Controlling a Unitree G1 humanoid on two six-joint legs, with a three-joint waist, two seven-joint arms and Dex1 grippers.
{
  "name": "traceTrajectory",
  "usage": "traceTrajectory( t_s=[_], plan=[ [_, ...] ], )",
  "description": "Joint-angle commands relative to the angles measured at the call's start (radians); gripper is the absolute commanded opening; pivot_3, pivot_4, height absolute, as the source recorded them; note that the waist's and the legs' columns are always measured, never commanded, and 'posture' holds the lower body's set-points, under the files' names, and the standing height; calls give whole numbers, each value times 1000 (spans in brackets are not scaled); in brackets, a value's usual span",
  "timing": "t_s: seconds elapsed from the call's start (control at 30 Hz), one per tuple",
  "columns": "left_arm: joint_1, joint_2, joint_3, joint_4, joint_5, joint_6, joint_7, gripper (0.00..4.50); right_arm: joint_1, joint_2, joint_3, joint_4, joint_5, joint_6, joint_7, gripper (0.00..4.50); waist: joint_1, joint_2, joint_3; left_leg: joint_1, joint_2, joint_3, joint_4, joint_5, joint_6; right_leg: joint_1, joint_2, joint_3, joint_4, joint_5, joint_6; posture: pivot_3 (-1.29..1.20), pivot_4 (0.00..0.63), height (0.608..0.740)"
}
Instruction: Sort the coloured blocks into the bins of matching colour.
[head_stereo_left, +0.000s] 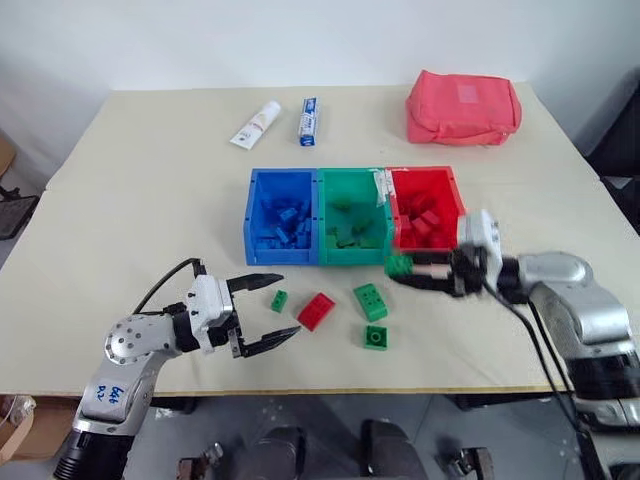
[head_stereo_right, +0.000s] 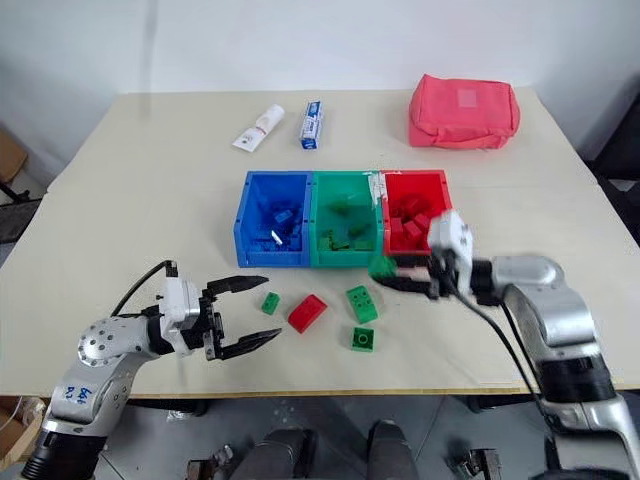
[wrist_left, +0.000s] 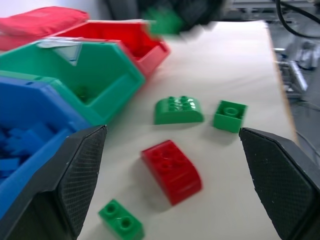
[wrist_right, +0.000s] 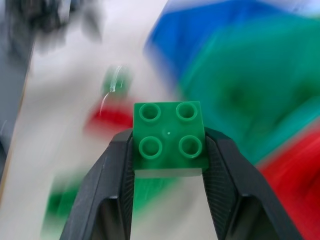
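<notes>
Green block (wrist_right: 170, 137) pinched in right gripper (head_stereo_left: 412, 271), near green bin (head_stereo_left: 352, 228); carry fully over rim before release. Left gripper (head_stereo_left: 266, 314) spread, empty.

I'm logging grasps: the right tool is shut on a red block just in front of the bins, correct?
Not quite. The right tool is shut on a green block, not a red one, as the right wrist view shows. It is indeed just in front of the bins.
</notes>
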Motion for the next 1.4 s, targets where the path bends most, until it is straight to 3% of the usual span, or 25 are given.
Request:
traceTrajectory(
  t_s=[0.03, 0.2, 0.5, 0.7, 0.8, 0.93, 1.1, 1.23, 1.4],
  plan=[
    [20, 12, 61, -30, -14, -7, 29, 4500, -101, 68, 20, 85, -83, 27, -160, 1480, 1, 0, 0, 0, 1, 0, 0, 0, -1, 0, 1, 0, 0, 0, -1, 0, 150, 740],
    [25, 31, 111, -39, -49, 22, 29, 4500, -178, 119, 51, 172, -154, 5, -215, 1480, 3, 0, 0, -2, -2, -2, -1, -1, 0, -2, 1, -2, 1, 0, -1, 0, 150, 740],
    [11, 49, 117, 5, -41, 8, 0, 4500, -131, 97, 16, 98, -147, -22, -196, 4462, -3, 0, 0, -2, -1, 0, -1, -1, 1, -2, 1, -2, 0, 0, -1, 0, 150, 740],
    [-54, 84, 38, 17, -27, 9, -97, 4500, 108, -54, -113, -130, 2, -15, -19, 4462, 16, 0, 0, -2, -2, -1, -1, -2, 1, -1, 1, -3, 0, 0, -1, 0, 150, 740],
    [-84, 84, -20, 56, 0, -18, -141, 4500, 302, -141, -197, -151, -2, -118, 72, 4462, 26, 0, 0, -2, -3, -1, -1, -2, 3, 0, 1, -3, -2, 0, 0, 0, 150, 740],
    [-122, 83, -60, 123, 11, -59, -209, 4500, 511, -220, -244, -63, -124, -395, 150, 4462, 24, 0, 0, -1, -2, 3, 0, -3, 4, 0, 1, -3, -2, 0, 0, 0, 150, 740],
    [-150, 81, -68, 174, 17, -93, -237, 4500, 569, -220, -257, -67, -106, -411, 135, 4462, 0, 0, 0, 3, 2, 9, 0, -2, 2, 1, 1, -2, 0, 0, 0, 0, 150, 740],
    [-161, 83, -67, 196, 19, -116, -249, 4500, 562, -238, -192, -198, -45, -238, 128, 4462, -1, 0, 0, 3, 5, 8, -1, -3, 1, 0, 1, -2, 0, 0, -1, 0, 150, 740],
    [-141, 99, -63, 203, 22, -156, -284, 4500, 468, -213, 2, -333, -36, -26, 86, 4462, 2, 0, 0, 3, 5, 7, 0, -4, 0, 1, 1, -3, -2, 0, -1, 0, 150, 740]
  ],
)
